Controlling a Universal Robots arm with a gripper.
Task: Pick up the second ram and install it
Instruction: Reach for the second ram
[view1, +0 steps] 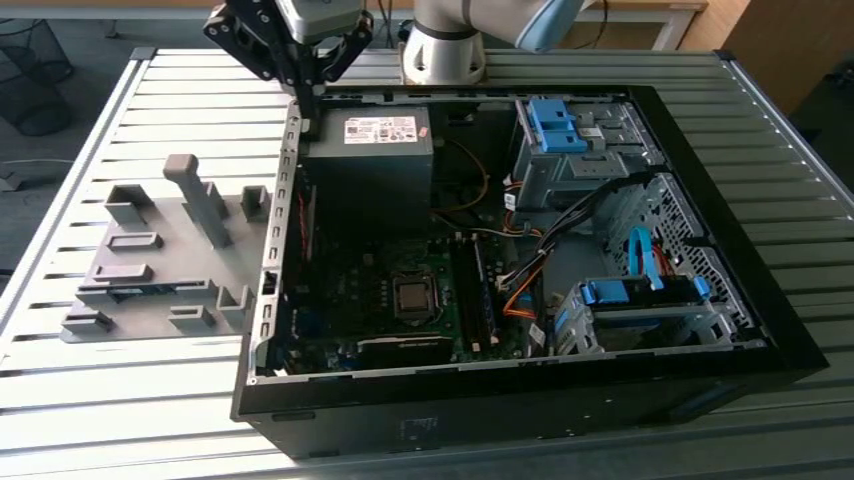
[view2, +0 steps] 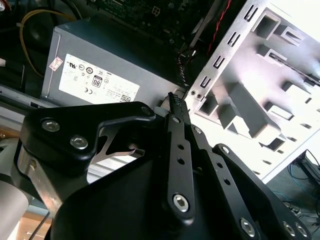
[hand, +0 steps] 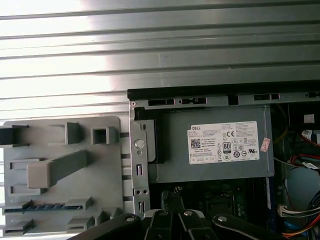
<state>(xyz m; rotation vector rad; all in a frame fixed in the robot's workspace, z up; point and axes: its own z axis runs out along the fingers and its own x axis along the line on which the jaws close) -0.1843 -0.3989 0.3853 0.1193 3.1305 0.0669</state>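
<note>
- The pincer (view1: 304, 92) is clenched on nothing, poised above the case (view1: 534, 405) edge.
- The ram (view1: 140, 291) is seated in a fixture (view1: 160, 262) slot, well apart from the pincer, probably so its edge can be gripped.

The exterior view looks down from high up at the whole open computer case (view1: 534, 400). The first wrist view looks straight down from nearer. The second wrist view peeks past the gripper (view2: 173, 100), very near. All three see the power box (view1: 367, 165) and the grey tray (view1: 147, 272).
</note>
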